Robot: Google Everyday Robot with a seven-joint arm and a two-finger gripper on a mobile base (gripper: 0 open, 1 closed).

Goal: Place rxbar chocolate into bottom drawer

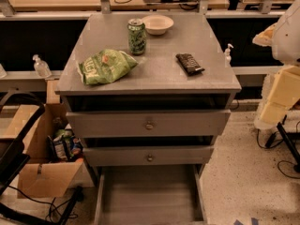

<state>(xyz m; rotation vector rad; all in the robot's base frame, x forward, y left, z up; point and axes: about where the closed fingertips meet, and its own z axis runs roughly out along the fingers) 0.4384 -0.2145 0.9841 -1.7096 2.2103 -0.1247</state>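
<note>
The rxbar chocolate, a dark glossy bar, lies flat on the right side of the grey cabinet top. The bottom drawer is pulled out toward me, and its plain grey floor is bare. The two drawers above it, with small round knobs, are pushed in. Pale segments of my arm show at the right edge, beside the cabinet and apart from the bar. My gripper itself is partly out of view.
A crinkled green chip bag lies on the left of the top. A green can and a white bowl stand at the back. A cardboard box and a black frame sit on the floor to the left.
</note>
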